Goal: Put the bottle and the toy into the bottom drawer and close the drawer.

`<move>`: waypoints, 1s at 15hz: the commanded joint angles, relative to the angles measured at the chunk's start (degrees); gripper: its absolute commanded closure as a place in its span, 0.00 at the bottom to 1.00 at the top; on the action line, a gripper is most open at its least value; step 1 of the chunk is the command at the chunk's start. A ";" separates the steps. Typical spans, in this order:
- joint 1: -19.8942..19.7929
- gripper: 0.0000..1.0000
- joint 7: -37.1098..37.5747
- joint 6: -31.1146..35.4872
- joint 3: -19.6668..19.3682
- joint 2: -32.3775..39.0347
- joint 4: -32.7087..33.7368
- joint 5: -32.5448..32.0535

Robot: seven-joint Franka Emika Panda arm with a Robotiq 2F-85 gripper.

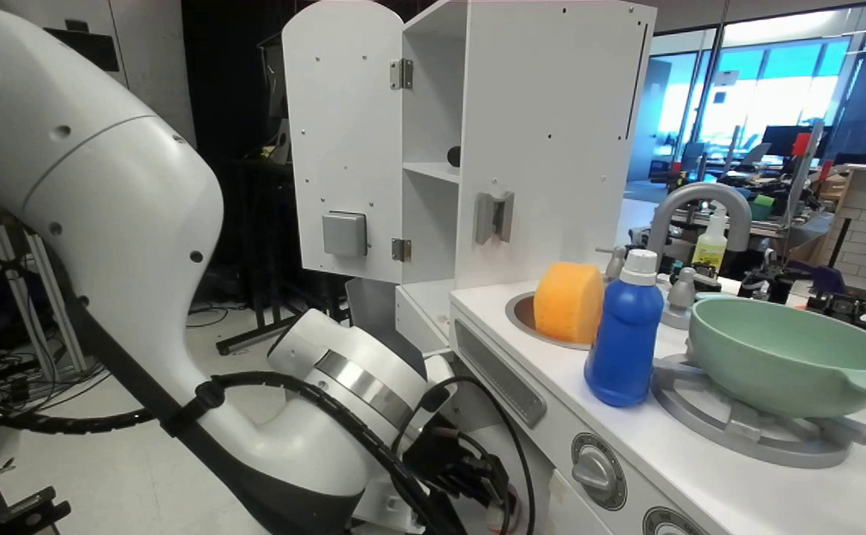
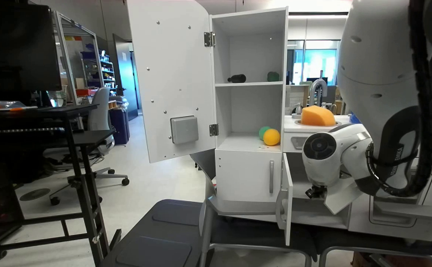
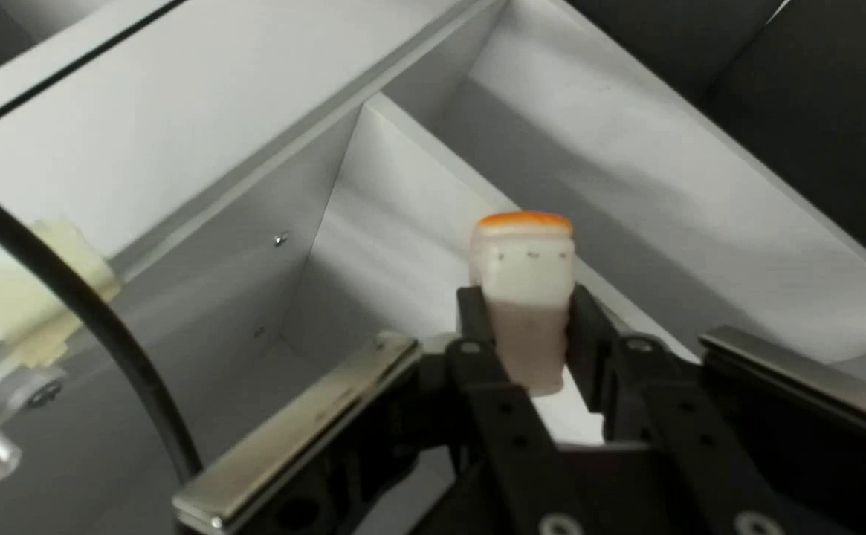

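My gripper [image 3: 525, 327] is shut on a small white and pinkish toy with an orange top [image 3: 529, 282], in the wrist view. The gripper [image 2: 316, 192] is low in front of the play kitchen's open lower cupboard. A shelf edge [image 3: 440, 152] splits this cupboard into two compartments; the toy is seen in front of this edge. I cannot tell how far inside it is. The blue bottle with a white cap [image 1: 626, 334] stands upright on the counter, away from the gripper; its edge shows behind the arm [image 2: 354, 119]. A wide plain drawer front does not show.
An open low door [image 2: 287, 200] and a tilted white panel [image 2: 343, 196] flank the gripper. A tall cupboard door [image 2: 171, 74] hangs open. An orange block [image 1: 570, 301] sits in the sink, a green bowl [image 1: 789, 357] on the burner. A black cable [image 3: 98, 319] crosses the wrist view.
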 commanded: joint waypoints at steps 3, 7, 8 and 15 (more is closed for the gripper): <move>-2.01 0.93 1.39 0.54 -3.95 6.14 8.86 0.29; -3.40 0.48 0.93 -0.53 -4.08 7.67 11.64 0.58; -3.59 0.45 1.13 -0.60 -4.18 8.30 12.26 0.60; -4.06 0.00 1.05 -0.55 -3.87 8.06 12.62 0.29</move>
